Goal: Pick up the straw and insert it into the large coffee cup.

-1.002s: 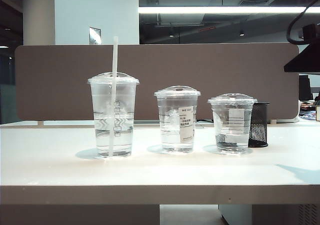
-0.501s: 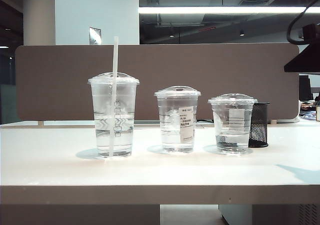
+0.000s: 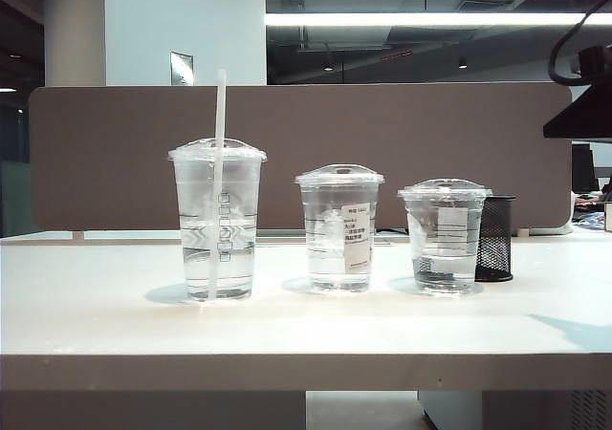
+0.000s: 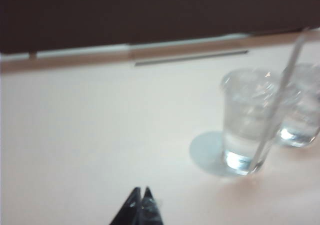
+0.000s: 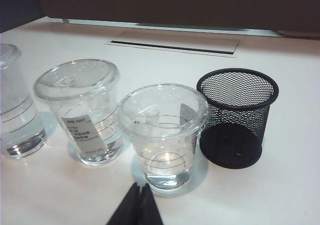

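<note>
The large coffee cup [image 3: 218,225] stands at the left of the row, clear, with a domed lid and a printed column of small squares. The white straw [image 3: 220,124] stands in it, passing through the lid and rising well above it. The left wrist view, blurred, shows the same cup [image 4: 247,125] and straw [image 4: 282,90] some way ahead of my left gripper [image 4: 141,191], whose tips are shut on nothing over bare table. My right gripper [image 5: 140,186] is shut and empty, just in front of the shortest cup [image 5: 162,130]. Only part of my right gripper shows in the exterior view.
A medium clear cup with a white label [image 3: 338,229] stands in the middle and the shortest cup [image 3: 445,234] at the right. A black mesh pen holder [image 3: 495,239] sits beside the shortest cup. A brown partition [image 3: 382,124] runs behind the table.
</note>
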Controlling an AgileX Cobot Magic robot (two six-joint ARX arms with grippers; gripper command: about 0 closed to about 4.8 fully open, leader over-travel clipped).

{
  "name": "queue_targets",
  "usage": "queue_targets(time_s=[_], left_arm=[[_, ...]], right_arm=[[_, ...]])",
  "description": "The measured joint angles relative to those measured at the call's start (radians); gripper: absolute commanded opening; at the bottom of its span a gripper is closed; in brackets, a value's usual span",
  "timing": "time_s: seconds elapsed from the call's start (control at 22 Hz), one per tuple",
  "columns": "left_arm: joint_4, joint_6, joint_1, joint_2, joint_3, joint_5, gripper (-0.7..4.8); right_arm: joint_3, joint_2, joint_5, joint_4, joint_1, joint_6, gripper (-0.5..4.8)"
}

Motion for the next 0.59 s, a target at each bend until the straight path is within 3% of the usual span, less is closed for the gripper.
queue_targets(time_s=[0.09,0.32,0.59], left_arm=[[0.013,-0.001,0.024,-0.015,-0.059,0.000,-0.02],[0.082,-0.093,0.046,-0.098,-0.240,0.001,-0.02],[0.181,-0.098,0.046,-0.090,-0.304,-0.014,-0.02]], right_arm=[[0.000,0.000,0.000,0.000,0.000,0.000,-0.01],[0.000,0.000,0.000,0.000,0.000,0.000,-0.01],[0.000,0.000,0.000,-0.007,0.000,0.000,-0.01]])
